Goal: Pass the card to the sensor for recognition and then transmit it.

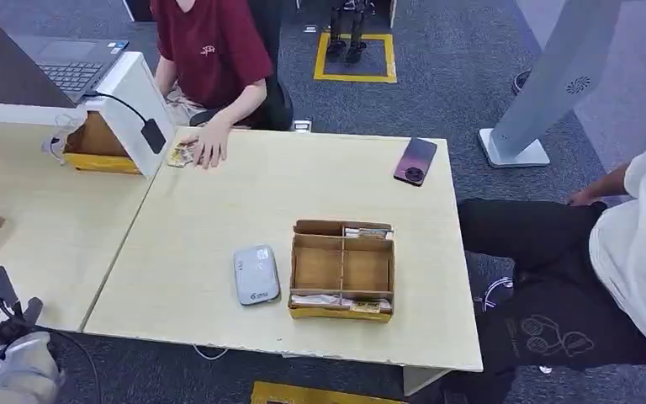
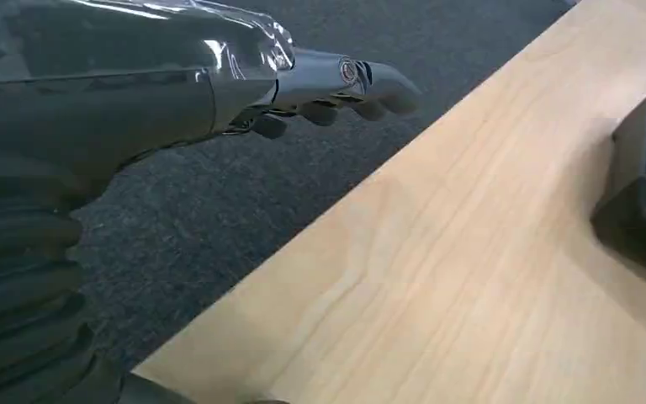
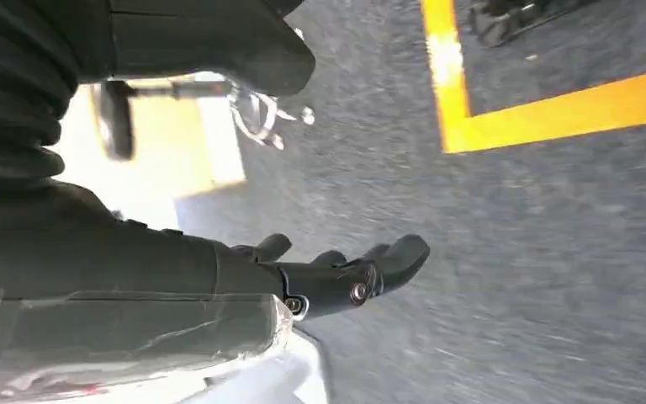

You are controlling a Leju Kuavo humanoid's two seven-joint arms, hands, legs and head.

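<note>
The left robot hand (image 2: 336, 93) is hanging off the near-left corner of the counter (image 1: 219, 210), its fingers (image 2: 383, 84) extended loosely and apart, grasping nothing and touching nothing; in the left wrist view it is hovering over grey carpet just beside the counter's edge. The right robot hand (image 3: 345, 273) is hanging low over the carpet near a yellow floor line (image 3: 547, 109), fingers lightly curled but apart, released and carrying nothing. The cards (image 1: 181, 154) are lying at the far-left corner of the counter under a seated person's hand (image 1: 210, 145), just beside a white sensor stand (image 1: 130, 105). A grey card reader (image 1: 256, 274) is sitting near the front edge, just beside a cardboard divider box (image 1: 342, 269). A dark phone (image 1: 415, 161) is resting near the far-right edge. Bare wood is lying open between the reader and the cards. A second person (image 1: 631, 252) is sitting close to the counter's right edge.
</note>
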